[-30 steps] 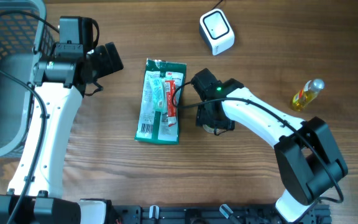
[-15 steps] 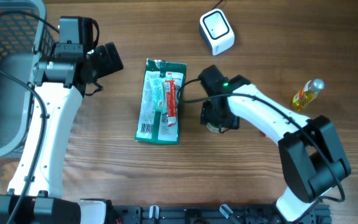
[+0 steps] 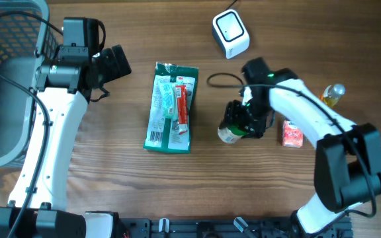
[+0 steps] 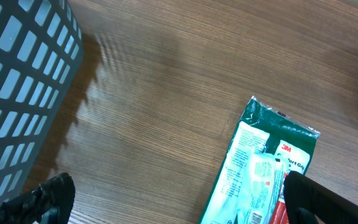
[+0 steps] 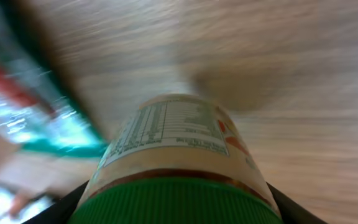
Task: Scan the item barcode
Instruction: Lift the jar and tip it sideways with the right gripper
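The right gripper (image 3: 245, 121) grasps a green-lidded jar (image 5: 173, 134) right of the green package (image 3: 170, 109); the left gripper (image 3: 114, 63) gapes wide.

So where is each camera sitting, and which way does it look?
Overhead: above the table, looking straight down; left gripper and right gripper both show, plus basket, green packet and scanner.
Left wrist: on the left arm, looking down past the open left gripper at basket and green packet.
Right wrist: on the right arm, looking along the jar held in the right gripper.
Shared: all three show the green packet.
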`<act>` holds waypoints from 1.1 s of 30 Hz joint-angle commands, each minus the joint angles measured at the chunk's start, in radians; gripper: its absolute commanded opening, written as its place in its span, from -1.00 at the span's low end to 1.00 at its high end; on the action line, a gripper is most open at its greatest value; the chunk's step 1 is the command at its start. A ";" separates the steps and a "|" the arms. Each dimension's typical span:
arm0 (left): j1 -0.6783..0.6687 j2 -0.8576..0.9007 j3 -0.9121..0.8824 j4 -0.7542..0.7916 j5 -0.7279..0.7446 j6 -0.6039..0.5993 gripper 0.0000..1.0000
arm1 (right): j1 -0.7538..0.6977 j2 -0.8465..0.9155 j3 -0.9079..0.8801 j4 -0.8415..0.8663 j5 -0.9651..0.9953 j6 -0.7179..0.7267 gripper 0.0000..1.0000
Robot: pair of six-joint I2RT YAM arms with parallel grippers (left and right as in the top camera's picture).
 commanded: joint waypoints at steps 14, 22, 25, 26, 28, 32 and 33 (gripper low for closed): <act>0.005 0.003 0.008 0.002 0.008 0.013 1.00 | -0.032 -0.040 0.030 -0.203 -0.531 -0.009 -0.87; 0.005 0.003 0.008 0.002 0.008 0.013 1.00 | -0.031 -0.040 0.030 -0.261 -0.549 -0.007 -0.91; 0.005 0.003 0.008 0.002 0.008 0.013 1.00 | -0.031 -0.040 0.030 -0.263 -0.552 0.018 -0.91; 0.005 0.003 0.008 0.002 0.008 0.013 1.00 | -0.031 -0.041 0.030 -0.262 -0.551 0.017 -0.91; 0.005 0.003 0.008 0.002 0.008 0.013 1.00 | -0.031 -0.040 0.030 -0.259 -0.544 0.018 -0.91; 0.005 0.003 0.008 0.002 0.008 0.013 1.00 | -0.031 -0.041 0.030 -0.251 -0.538 0.017 -0.91; 0.005 0.003 0.008 0.002 0.008 0.013 1.00 | -0.032 -0.040 0.030 -0.238 -0.528 0.018 -0.91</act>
